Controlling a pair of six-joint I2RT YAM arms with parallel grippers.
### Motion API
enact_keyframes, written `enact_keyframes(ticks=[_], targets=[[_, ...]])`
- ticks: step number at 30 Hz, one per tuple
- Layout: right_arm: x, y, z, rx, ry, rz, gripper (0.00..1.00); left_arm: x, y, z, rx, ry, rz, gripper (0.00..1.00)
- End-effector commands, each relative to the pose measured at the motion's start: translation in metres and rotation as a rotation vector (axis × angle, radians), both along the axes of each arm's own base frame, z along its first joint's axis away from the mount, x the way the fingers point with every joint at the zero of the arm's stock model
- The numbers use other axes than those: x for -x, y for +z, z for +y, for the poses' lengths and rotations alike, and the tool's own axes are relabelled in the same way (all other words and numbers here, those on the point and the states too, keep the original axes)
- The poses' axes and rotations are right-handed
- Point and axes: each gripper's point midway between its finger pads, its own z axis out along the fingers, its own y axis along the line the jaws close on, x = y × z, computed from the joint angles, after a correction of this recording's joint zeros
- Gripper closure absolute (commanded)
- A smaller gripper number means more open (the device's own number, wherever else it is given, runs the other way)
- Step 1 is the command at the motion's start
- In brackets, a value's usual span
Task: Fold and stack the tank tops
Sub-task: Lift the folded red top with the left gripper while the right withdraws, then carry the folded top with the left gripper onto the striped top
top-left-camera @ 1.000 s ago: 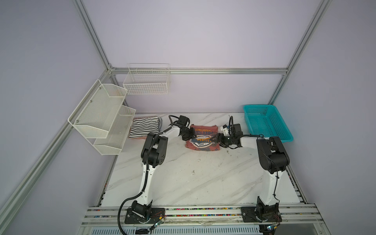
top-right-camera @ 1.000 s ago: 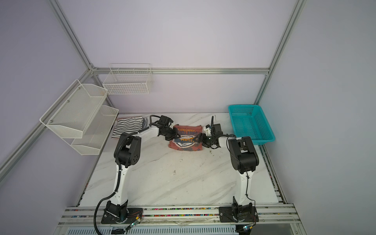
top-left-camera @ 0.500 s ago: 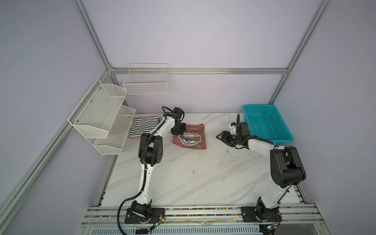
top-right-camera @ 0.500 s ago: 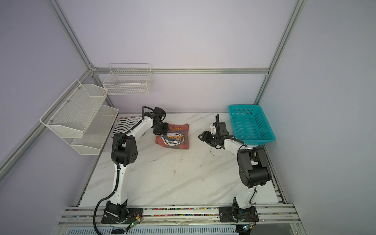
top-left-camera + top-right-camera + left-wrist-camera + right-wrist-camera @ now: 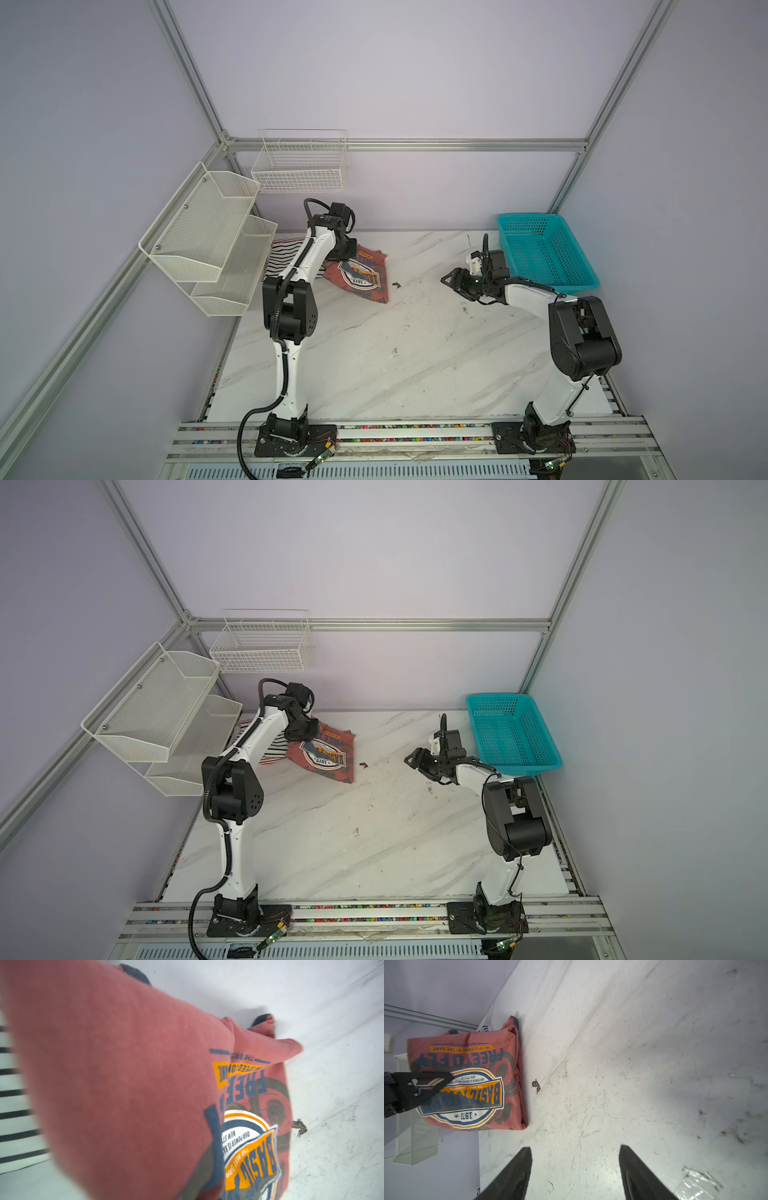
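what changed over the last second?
The left claw, shut on the folded salmon-red tank top with printed emblem, pulled it left toward the black-and-white striped cloth top. The right claw, open, drew back from it to the right, near the turquoise perforated plastic basket. Striped top, basket and white wall racks stayed put.

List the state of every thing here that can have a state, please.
Salmon-red tank top: folded, gripped at one edge.
Black-striped white tank top: lying flat on the table, partly hidden.
Left gripper: fingers shut on the salmon-red tank top.
Right gripper: fingers open, nothing held.
Turquoise basket: empty.
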Motion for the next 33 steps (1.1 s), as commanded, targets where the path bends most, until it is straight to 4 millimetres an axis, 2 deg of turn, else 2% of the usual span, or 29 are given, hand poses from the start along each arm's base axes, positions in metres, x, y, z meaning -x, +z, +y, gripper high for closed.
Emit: enact_keyframes(ticks=[1,9,17,23,33], targets=[[-0.004,0.003,0.006,-0.029,0.014,-0.017,0.30,-0.010,0.076,0.015,-0.039,-0.013,-0.178,1.00],[-0.005,-0.003,0.009,-0.035,0.026,-0.011,0.31,-0.005,0.103,0.037,-0.069,0.016,-0.231,1.00],[-0.005,-0.009,0.009,-0.037,0.029,-0.005,0.31,-0.006,0.122,0.057,-0.099,0.040,-0.275,1.00],[-0.002,-0.012,0.010,-0.036,0.033,-0.001,0.31,-0.010,0.128,0.073,-0.109,0.064,-0.290,1.00],[-0.003,-0.016,0.011,-0.038,0.038,0.005,0.31,-0.001,0.146,0.095,-0.109,0.107,-0.323,1.00]])
